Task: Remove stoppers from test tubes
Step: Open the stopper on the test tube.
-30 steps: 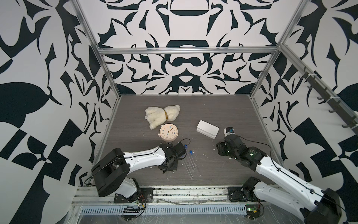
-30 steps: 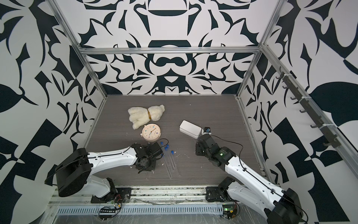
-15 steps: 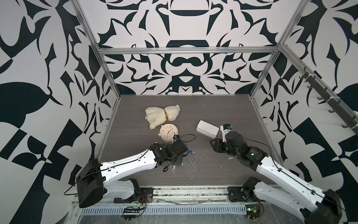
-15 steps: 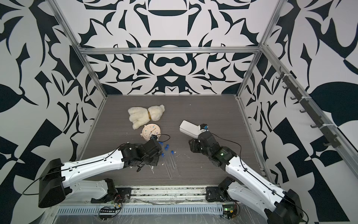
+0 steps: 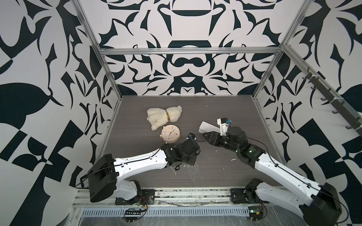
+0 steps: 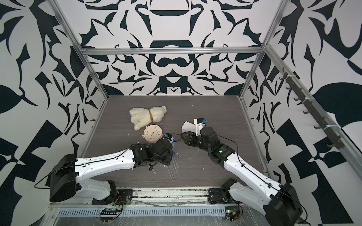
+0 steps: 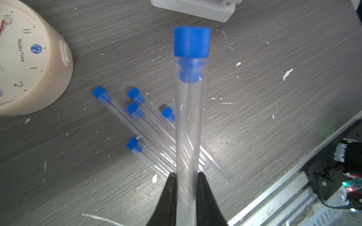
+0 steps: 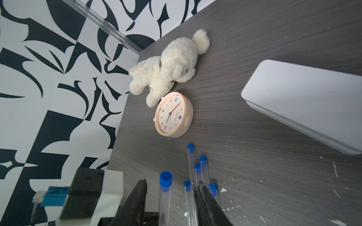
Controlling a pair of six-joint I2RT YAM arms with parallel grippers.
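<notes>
In the left wrist view my left gripper (image 7: 186, 176) is shut on the lower part of a clear test tube (image 7: 188, 127), raised above the table. Its blue stopper (image 7: 192, 42) still sits in the far end. Several more test tubes (image 7: 148, 125) with blue stoppers (image 7: 99, 92) lie fanned on the grey table beneath. In the right wrist view my right gripper (image 8: 172, 182) is open, and the raised tube's stopper (image 8: 165, 177) is still beyond its fingertips, lined up with the gap between them. In a top view the right gripper (image 5: 204, 134) points left at the left arm's tip.
A pink clock (image 5: 170, 133) and a cream plush toy (image 5: 163, 117) lie just behind the tubes. A white box (image 5: 207, 127) sits behind my right gripper. White flecks dot the table, and a metal rail (image 7: 274, 203) runs along its front edge.
My left arm has stretched right and back, lifting one tube off the table. My right gripper has swung left toward it, bringing its jaws nearer the stopper, and narrowed slightly.
</notes>
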